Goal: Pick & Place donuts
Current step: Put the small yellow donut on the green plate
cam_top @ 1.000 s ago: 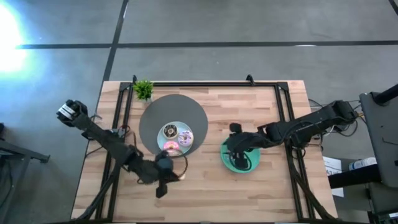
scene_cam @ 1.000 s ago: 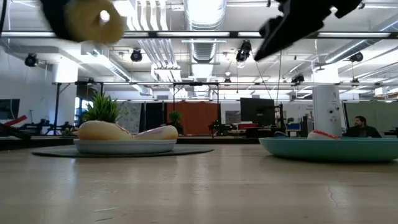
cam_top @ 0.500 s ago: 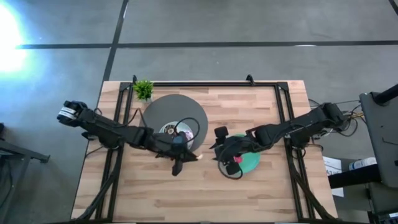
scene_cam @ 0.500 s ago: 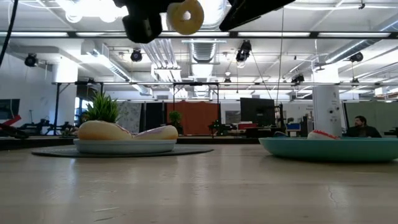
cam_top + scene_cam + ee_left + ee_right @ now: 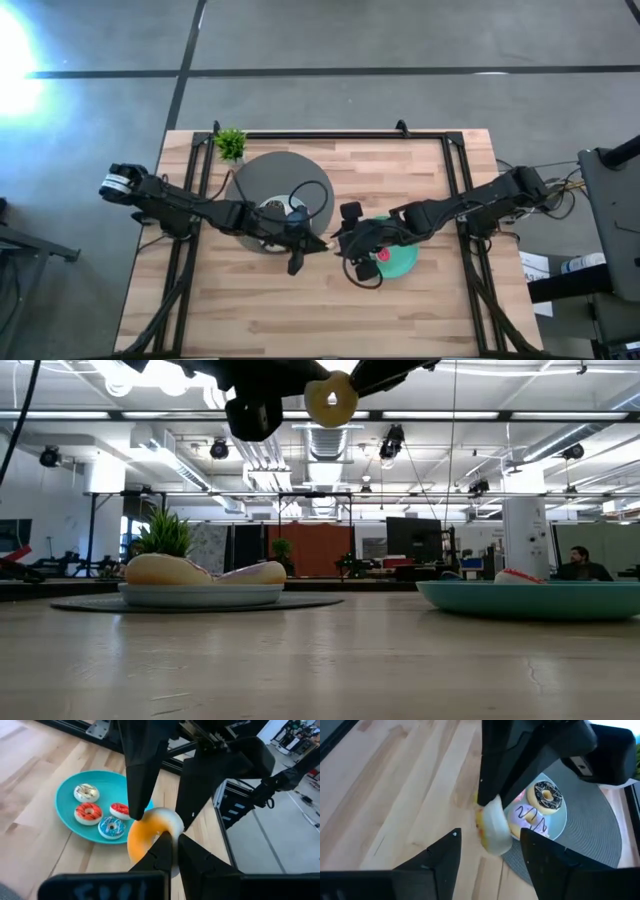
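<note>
**Mid-air handover between the plates**

Left fingers (image 5: 167, 851) are clamped on a yellow donut (image 5: 150, 832), holding it up above the surface (image 5: 400, 160), in the gap between the two plates. Right fingers (image 5: 492, 852) are spread wide and facing it from just beside, not touching. This looks like a pass: each arm reaches only its own side, so the donut is offered edge-on where both can meet. The green plate (image 5: 67, 815) already carries four donuts; the blue plate (image 5: 560, 822) on its grey mat (image 5: 600, 835) holds a few more.
</note>
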Robot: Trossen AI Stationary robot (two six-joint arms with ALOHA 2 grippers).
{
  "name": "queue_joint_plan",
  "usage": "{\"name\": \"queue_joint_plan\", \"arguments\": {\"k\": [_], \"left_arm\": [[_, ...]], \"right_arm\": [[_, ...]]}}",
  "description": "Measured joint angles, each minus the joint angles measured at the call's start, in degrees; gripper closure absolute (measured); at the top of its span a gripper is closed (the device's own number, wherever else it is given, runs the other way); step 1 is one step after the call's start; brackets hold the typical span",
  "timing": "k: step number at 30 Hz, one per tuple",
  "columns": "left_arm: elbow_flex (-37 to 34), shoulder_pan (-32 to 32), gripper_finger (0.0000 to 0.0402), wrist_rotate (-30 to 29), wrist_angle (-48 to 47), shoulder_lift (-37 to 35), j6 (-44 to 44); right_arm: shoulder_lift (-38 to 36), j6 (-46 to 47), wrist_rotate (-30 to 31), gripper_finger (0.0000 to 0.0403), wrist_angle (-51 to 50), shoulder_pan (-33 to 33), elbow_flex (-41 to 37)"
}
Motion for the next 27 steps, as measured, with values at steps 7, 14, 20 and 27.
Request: {"name": "queue_joint_plan", "arguments": {"k": [7, 14, 20, 27], "left_arm": [[0.0, 0.2, 0.0401, 0.4, 1.0, 0.0, 0.0], [0.0, 0.2, 0.0402, 0.5, 2.8, 0.0, -0.1], [0.0, 0.3, 0.0399, -0.4, 2.5, 0.0, -0.6], [-0.1, 0.3, 0.0334, -4.0, 0.5, -0.1, -3.9]], "right_arm": [[0.0, 2.0, 0.0, 0.0241, 0.2, 0.0, 0.0], [0.7, 2.2, 0.0, 0.0292, 0.5, -0.1, 0.0], [0.9, 6.2, -0.5, 0.0340, -0.1, -0.2, 0.0], [0.2, 13.8, -0.7, 0.0388, -4.8, -0.2, 0.0]]}}
